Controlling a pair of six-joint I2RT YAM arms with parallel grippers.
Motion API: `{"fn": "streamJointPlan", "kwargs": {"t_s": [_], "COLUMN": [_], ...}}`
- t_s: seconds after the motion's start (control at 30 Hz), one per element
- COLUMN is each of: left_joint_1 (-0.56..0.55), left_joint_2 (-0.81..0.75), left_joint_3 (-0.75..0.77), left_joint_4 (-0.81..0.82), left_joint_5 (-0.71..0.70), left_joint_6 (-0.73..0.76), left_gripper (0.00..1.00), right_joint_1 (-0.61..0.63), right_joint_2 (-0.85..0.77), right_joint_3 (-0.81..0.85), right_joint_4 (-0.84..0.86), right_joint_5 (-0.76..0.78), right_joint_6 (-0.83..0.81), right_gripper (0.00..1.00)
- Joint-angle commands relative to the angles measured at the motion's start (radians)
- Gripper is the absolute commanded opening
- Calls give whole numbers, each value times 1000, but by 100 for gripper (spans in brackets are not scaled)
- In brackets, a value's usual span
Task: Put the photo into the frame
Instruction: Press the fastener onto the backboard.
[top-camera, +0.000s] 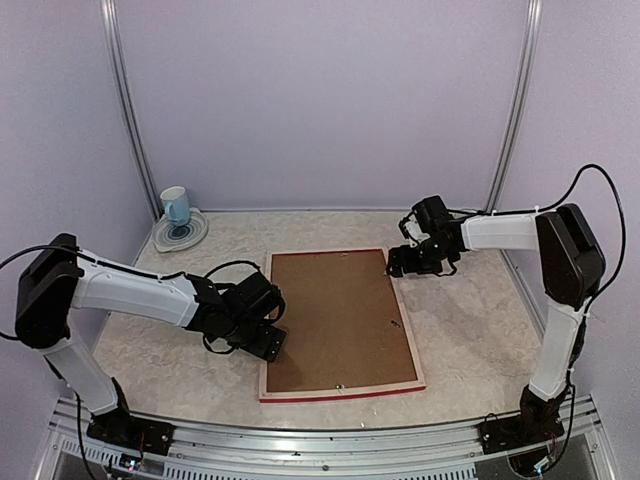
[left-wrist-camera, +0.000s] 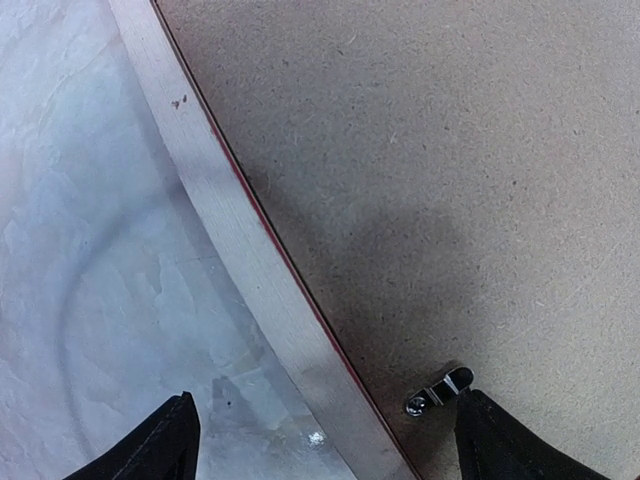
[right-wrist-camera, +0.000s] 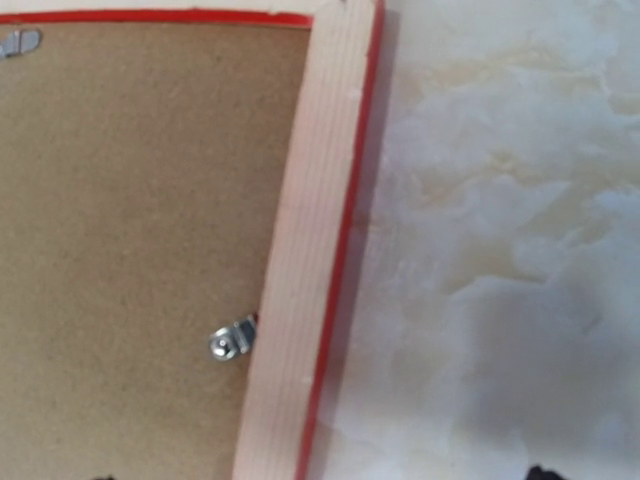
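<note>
Lying face-down on the table (top-camera: 470, 330), the frame (top-camera: 340, 392), backing board (top-camera: 335, 320) uppermost.

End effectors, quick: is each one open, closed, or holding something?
Left end effector: open, straddling the frame edge, gripping nothing.
Right end effector: open, holding nothing.

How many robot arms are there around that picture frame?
2. The left arm reaches to the frame's left edge; the right arm hovers at its far right corner. None seem hidden.

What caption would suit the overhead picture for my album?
Left gripper and right gripper poised open at opposite edges of the face-down frame, backing board up.
</note>
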Motion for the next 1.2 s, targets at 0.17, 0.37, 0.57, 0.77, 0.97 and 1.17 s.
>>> {"fn": "streamJointPlan", "kwargs": {"t_s": [0.17, 0.37, 0.57, 0.77, 0.97, 1.17], "left_joint_1": [-8, -8, -7, -7, -8, -7], "left_joint_2": [2, 6, 34, 43, 53, 55], "left_joint_3": [18, 25, 32, 31, 33, 28], "left_joint_4": [22, 19, 21, 20, 16, 18], "left_joint_5": [-22, -36, -33, -31, -31, -32], "left_joint_6": [0, -9, -15, -18, -22, -33], "left_gripper": [84, 82, 80, 78, 74, 70], "right_joint_1": [-9, -11, -11, -11, -11, -10], "right_joint_2": [-47, -48, -52, -57, -63, -65], "right_joint_3": [-16, -17, -22, -24, -26, -28], "right_joint_4": [16, 20, 20, 21, 21, 21], "right_joint_5": [-5, -8, -8, -8, -7, -8], "right_joint_6": [1, 0, -1, -1, -1, -1], "right_gripper": [88, 88, 88, 88, 88, 88]}}
